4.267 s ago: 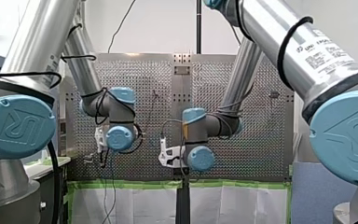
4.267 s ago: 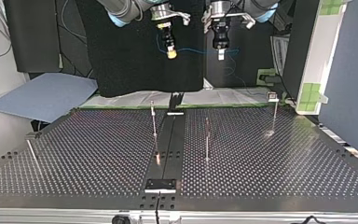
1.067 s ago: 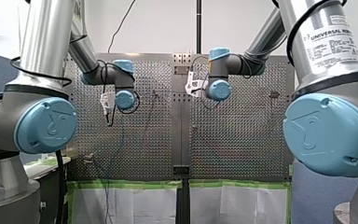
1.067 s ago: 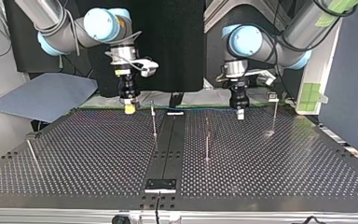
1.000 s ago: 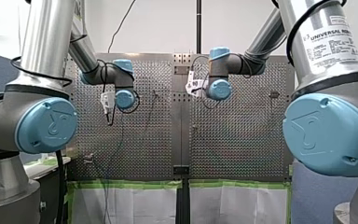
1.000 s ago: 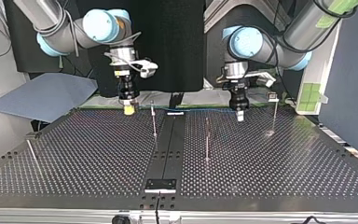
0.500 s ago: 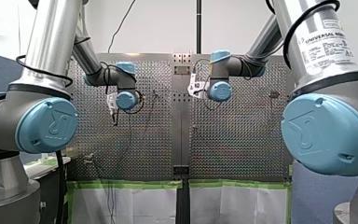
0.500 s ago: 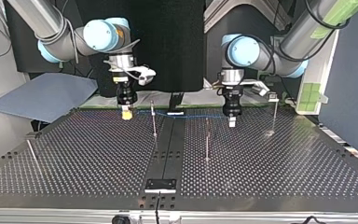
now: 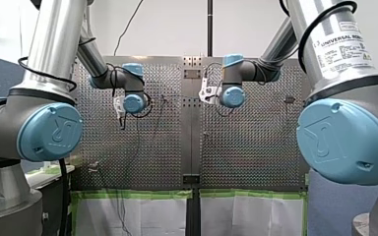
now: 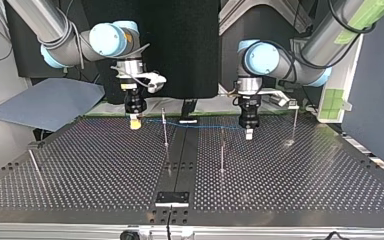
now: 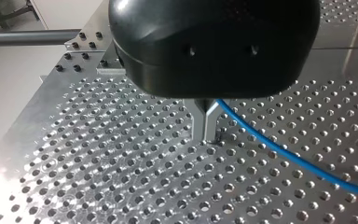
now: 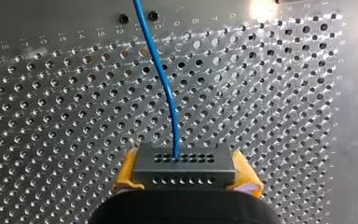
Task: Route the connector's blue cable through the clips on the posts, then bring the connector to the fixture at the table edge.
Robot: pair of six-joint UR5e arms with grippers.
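**A:** What is held, and by which gripper?

**B:** The connector point(image 12: 185, 168) is clamped between the yellow pads of the right gripper point(image 10: 135, 123). The blue cable point(image 11: 279, 151) leaves the connector's front face and runs straight ahead of that gripper. Further along the cable, the metal fingers of the left gripper point(image 11: 207, 128) are pinched shut on it. From there the cable trails off to one side of them.

**A:** How is the span between them laid?

**B:** In the top view it is drawn nearly straight, with its long axis on the line from one gripper to the other. Two posts are seen between the grippers. The first post point(image 10: 164, 127) stands near the right gripper, and the second post point(image 10: 222, 150) near the left.

**A:** What is the coming move judged to depend on?

**B:** It depends on which side of the posts the span lies, and that cannot be told. No clip can be confirmed as threaded. The span would probably have to be carried across its own axis into the clips.
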